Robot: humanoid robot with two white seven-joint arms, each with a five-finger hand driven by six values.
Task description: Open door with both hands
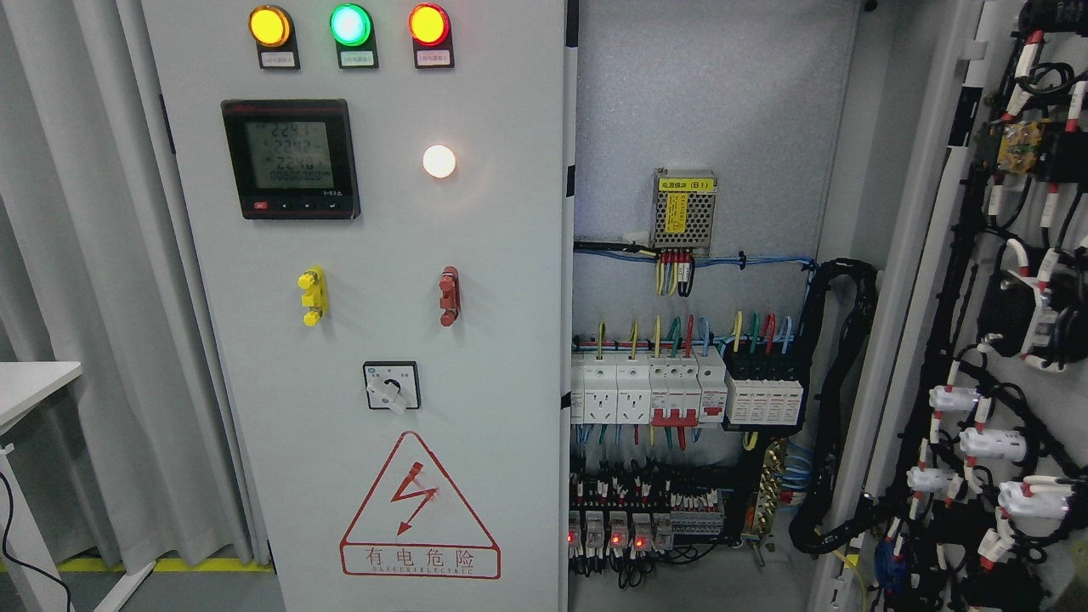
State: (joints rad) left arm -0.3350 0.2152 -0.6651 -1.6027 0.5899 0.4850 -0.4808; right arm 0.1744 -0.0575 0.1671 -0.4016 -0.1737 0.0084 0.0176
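Neither hand shows anywhere in the head view, so whether fingers are apart or together cannot be told. Cabinet has two doors: left door (365,340) closed and facing the camera, right door (977,340) swung wide open at the right, its inner face toward us with bundled black wiring (837,408) and white-and-red connectors. On the left door — three indicator lamps in a row along the top: yellow (269,25), green (350,24), red (428,24); one digital meter (291,159) below them; one white lamp (439,161) lit just to its right; two small handles, one yellow (312,296) and one red (449,296); one rotary switch (391,386); one red-outlined warning triangle (420,510) near the bottom. Open bay (714,110) between the doors shows one power supply module (683,206), a row of white breakers (650,391), and a lower row of relays with small red lights. Left door's right edge sits flush against the bay opening. Grey curtain (76,297) hangs left of the cabinet, with a white worktop (30,387) corner at the far left — open floor beneath it.
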